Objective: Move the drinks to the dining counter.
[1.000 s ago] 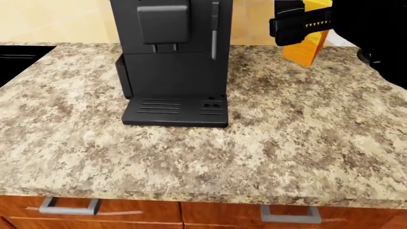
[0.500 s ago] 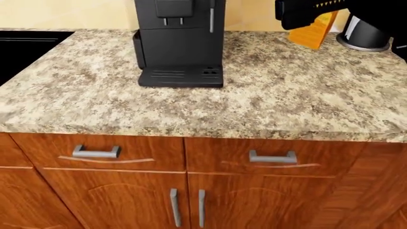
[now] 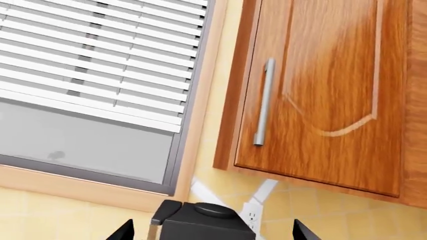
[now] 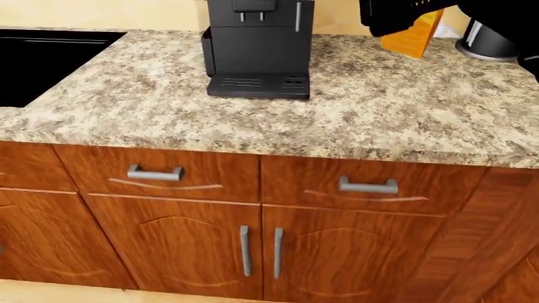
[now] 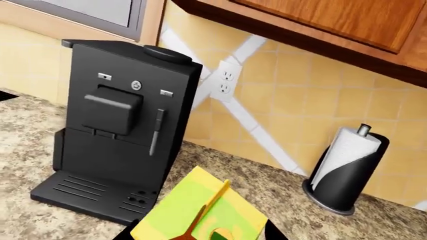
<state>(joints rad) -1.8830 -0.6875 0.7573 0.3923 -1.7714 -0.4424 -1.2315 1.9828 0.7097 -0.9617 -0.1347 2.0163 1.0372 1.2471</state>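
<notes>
**Carrying the juice carton off the kitchen counter**

My right gripper point(image 4: 396, 19) is clamped on the juice carton point(image 4: 413, 35), far right of the coffee machine point(image 4: 259, 47). Left fingers point(image 3: 123, 231): apart. Next, I judge, carry it to the dining counter, which is unseen.

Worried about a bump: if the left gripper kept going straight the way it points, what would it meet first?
Probably the top of the black coffee machine, centred just ahead between the left gripper jaws; behind it, the tiled wall. Depth is unclear.
</notes>
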